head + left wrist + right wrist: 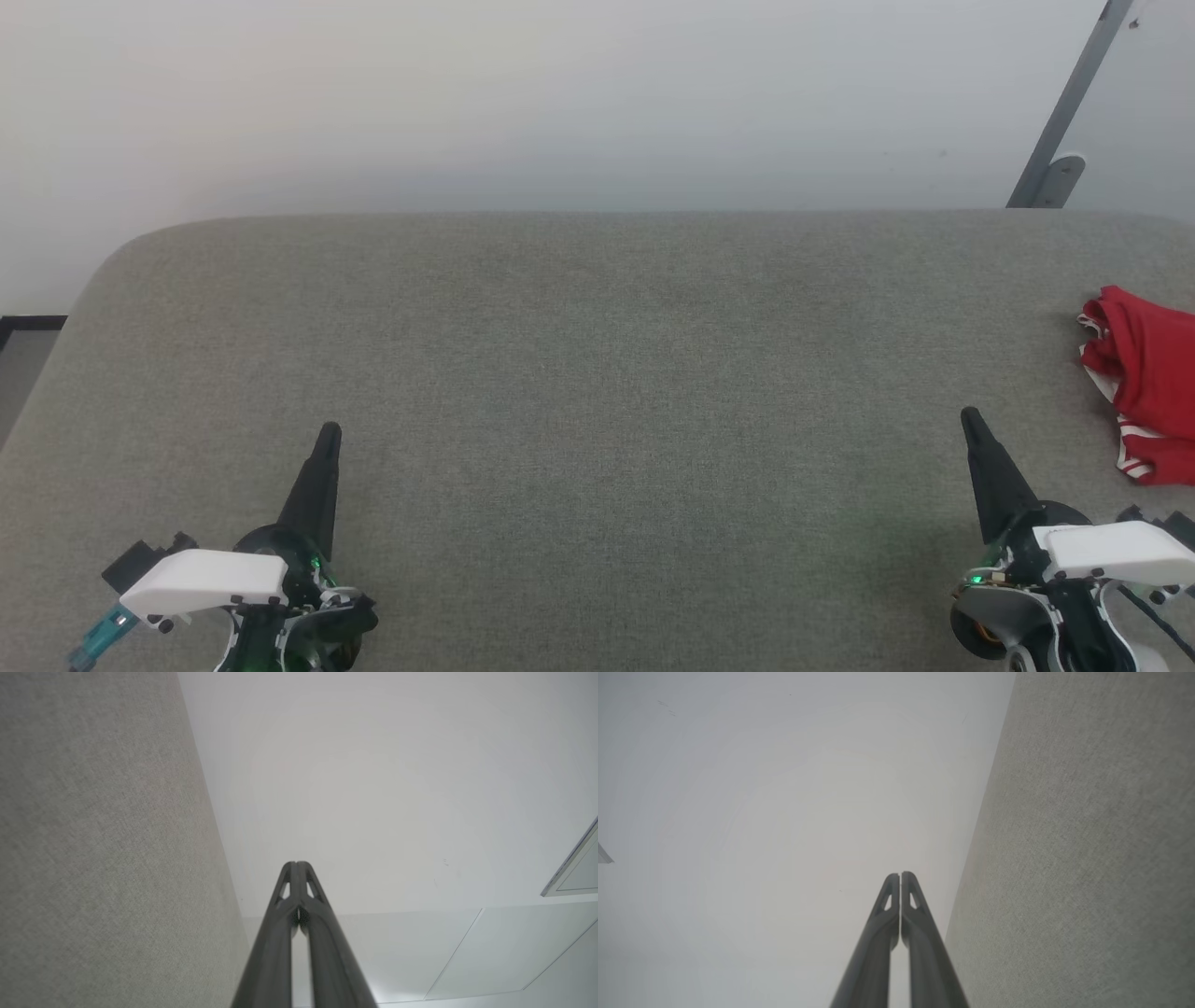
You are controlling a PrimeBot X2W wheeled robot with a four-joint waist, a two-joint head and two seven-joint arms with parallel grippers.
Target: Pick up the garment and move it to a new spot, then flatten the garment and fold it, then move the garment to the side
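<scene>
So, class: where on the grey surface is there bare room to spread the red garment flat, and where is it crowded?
The surface is bare across its middle, between the left gripper and the right gripper, back to its far edge by the wall. Its left end is bare too. Only the right edge is crowded, where the garment lies bunched.

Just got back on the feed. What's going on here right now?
Nothing is being handled at this moment. The left gripper and the right gripper are both shut and empty, and they sit well above the grey padded surface with their fingers pointing forward. The red garment lies bunched at the surface's far right, beyond the right gripper and apart from it. The picture edge cuts part of it off. It looks neither flattened nor folded.
</scene>
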